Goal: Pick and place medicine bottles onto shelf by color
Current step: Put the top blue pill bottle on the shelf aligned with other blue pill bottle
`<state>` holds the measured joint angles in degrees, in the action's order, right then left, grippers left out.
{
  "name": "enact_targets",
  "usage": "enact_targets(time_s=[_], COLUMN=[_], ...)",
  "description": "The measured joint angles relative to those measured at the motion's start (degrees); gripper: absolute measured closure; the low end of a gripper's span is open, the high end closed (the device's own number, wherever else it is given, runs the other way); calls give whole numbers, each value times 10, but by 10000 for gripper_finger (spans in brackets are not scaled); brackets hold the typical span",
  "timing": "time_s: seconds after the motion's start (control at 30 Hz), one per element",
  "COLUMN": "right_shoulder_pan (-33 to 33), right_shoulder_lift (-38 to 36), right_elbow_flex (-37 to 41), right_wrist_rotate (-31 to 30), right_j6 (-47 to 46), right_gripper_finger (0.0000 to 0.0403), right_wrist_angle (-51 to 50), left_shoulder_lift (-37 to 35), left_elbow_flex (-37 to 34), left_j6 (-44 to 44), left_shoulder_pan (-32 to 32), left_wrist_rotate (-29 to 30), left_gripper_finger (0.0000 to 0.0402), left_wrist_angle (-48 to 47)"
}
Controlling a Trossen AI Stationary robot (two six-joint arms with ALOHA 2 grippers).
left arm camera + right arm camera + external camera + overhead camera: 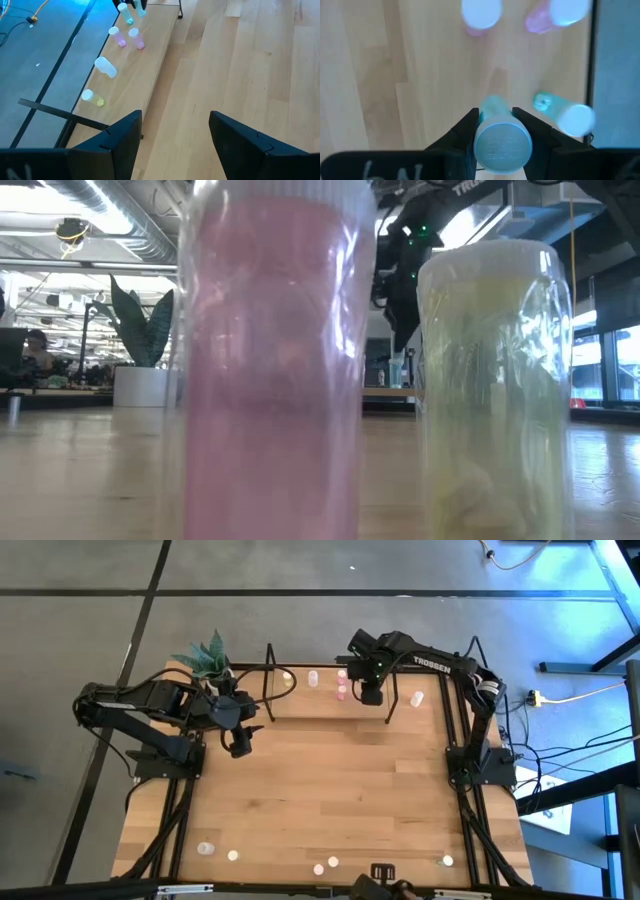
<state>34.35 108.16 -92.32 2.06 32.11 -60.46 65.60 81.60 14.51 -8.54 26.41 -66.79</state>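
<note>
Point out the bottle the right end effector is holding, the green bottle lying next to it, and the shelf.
held bottle (502, 145), right wrist view, on its cap.
lying green bottle (565, 112), right wrist view, on its body.
shelf (142, 70), left wrist view, on bare board.

Pale green-capped bottle (501, 142) upright above shelf board (420, 75), near two pink bottles (480, 15).

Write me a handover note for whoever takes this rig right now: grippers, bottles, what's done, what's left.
Right gripper: shut on a greenish bottle, over the shelf.
Left gripper: open, empty, over the table near the shelf's left end.
Done: two pink bottles, a greenish one, a white one and a yellowish one on the shelf.
Left: set this bottle down; shelve the loose bottles along the near edge.
</note>
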Motion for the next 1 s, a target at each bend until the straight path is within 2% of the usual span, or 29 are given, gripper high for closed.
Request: enact_targets(time_s=[0.13, 0.53, 1.0], right_shoulder_pan=[0, 0, 0], right_shoulder_lift=[0, 0, 0], right_elbow_flex=[25, 36, 86], right_wrist_rotate=[0, -17, -24], right_j6=[13, 59, 60], right_gripper_finger=[291, 291, 291], right_wrist_angle=[30, 28, 74], left_shoulder_lift=[0, 0, 0], left_elbow_flex=[0, 0, 0], left_j6=[0, 0, 0], left_shoulder_pan=[0, 0, 0], left_wrist_rotate=[0, 0, 1], left_gripper_finger=[176, 176, 176], left_wrist_angle=[0, 0, 0])
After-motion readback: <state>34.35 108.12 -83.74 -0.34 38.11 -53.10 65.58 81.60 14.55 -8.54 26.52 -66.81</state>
